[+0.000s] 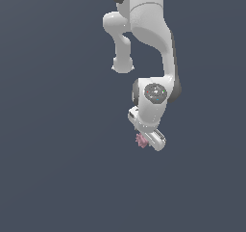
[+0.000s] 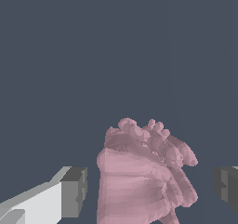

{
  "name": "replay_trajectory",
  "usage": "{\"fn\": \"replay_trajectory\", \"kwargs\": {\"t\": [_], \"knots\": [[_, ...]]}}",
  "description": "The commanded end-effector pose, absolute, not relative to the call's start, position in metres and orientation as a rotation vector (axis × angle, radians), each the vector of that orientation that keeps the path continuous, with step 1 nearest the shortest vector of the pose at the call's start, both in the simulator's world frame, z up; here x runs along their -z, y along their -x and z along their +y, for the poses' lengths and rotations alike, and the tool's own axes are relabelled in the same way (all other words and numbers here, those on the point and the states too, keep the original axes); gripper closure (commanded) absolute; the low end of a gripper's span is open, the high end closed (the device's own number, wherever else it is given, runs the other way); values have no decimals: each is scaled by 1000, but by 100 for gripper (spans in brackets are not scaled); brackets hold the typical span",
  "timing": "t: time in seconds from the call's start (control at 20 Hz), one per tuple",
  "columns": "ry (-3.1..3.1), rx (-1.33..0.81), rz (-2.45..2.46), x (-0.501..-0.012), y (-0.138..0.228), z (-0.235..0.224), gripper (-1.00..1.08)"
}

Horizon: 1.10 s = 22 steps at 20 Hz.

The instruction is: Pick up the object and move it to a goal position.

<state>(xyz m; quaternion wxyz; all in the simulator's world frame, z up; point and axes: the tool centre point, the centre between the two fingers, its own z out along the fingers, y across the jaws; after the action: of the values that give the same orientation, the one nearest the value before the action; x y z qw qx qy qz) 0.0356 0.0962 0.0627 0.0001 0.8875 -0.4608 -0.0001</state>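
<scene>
The object (image 2: 144, 176) is a small dusty-pink knobbly lump resting on the dark grey floor. In the wrist view it fills the space between my two fingers, with the grey pad of one fingertip (image 2: 74, 190) on one side and the other fingertip (image 2: 227, 187) on the opposite side. A thin strip of floor shows between each pad and the lump. My gripper (image 2: 151, 190) is open around it. In the exterior view the object (image 1: 141, 140) peeks out from under the white hand of the gripper (image 1: 146, 141), on the exterior view's left of it. The hand hides the fingers there.
The white arm (image 1: 149, 29) comes down from the top of the exterior view, bulging toward the exterior view's right. A plain dark grey floor (image 1: 57, 178) lies all around.
</scene>
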Motion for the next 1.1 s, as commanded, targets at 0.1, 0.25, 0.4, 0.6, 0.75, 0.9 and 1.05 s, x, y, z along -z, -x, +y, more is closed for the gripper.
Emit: {"fn": "replay_trajectory", "kwargs": {"t": [0.1,0.25,0.4,0.6,0.75,0.9,1.05], "knots": [[-2787,0,-1449,-48,-36,96,-92],[-2787,0,-1449,-47,-37,96,-92],[-2787,0,-1449,-47,-37,96,108],[-2787,0,-1449,-47,-37,96,108],[-2787,0,-1449,-47,-37,96,108],[-2788,0,-1449,-48,-37,97,108],[-2788,0,-1449,-53,-35,96,108]]}}
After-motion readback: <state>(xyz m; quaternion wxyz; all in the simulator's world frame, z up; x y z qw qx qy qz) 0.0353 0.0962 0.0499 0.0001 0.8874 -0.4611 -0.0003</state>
